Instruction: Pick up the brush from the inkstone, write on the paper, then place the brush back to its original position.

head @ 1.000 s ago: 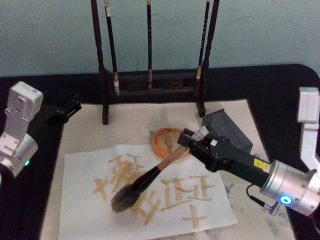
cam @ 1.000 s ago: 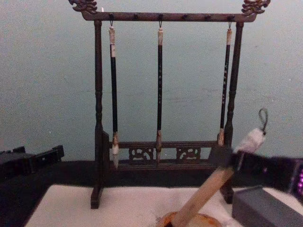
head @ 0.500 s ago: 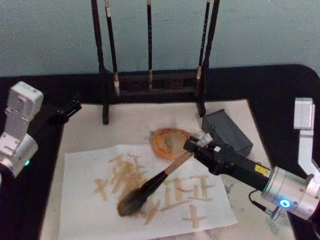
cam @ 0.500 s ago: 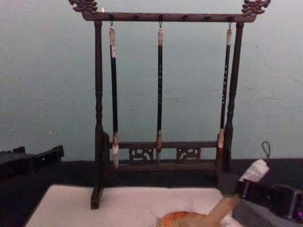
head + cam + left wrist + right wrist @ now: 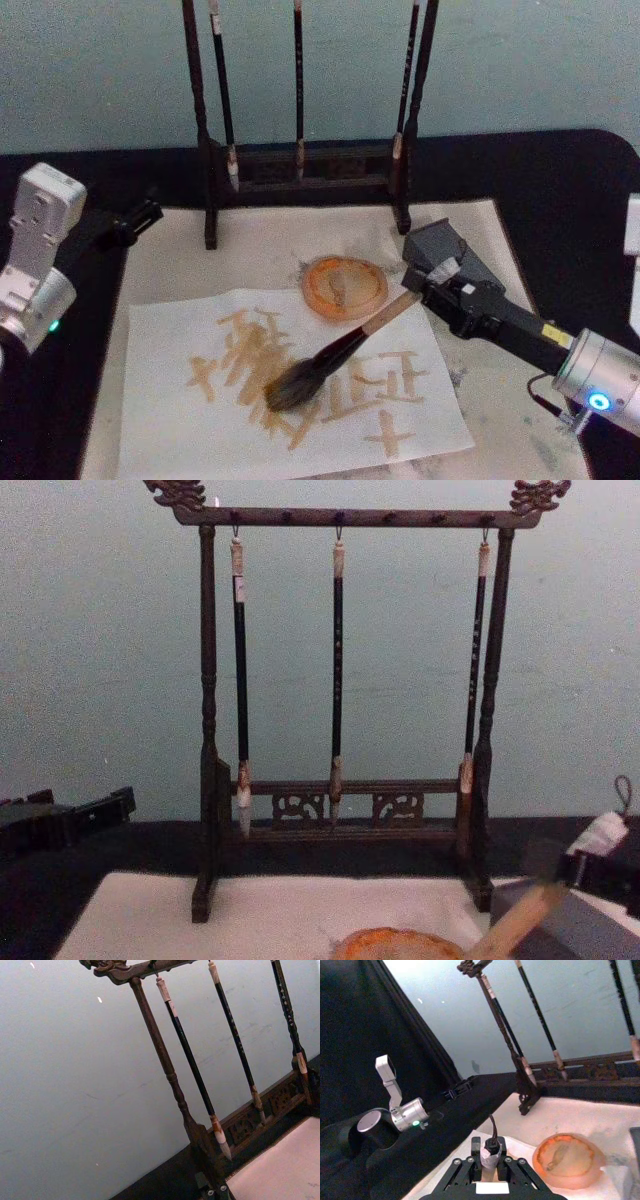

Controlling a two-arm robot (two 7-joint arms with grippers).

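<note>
Right gripper [image 5: 422, 292] clamped on the brush [image 5: 345, 345] near its top end, handle slanted so the tip meets the paper [image 5: 170, 440] among tan strokes [image 5: 385, 385], apparently mid-writing; left gripper [image 5: 135, 218] parked at far left.

The brush rack [image 5: 300, 170] bars the far tabletop [image 5: 560, 180] edge. The orange dish [image 5: 345, 286] and grey block [image 5: 445, 245] crowd right of centre. The brush [image 5: 340, 352] slants over the paper [image 5: 165, 420]; its left half holds tan strokes.

Brush [image 5: 345, 347]: grey-brown bristles, black ferrule, pale handle. Paper [image 5: 160, 430]: off-white, tan strokes. Dish [image 5: 345, 285]: orange.
</note>
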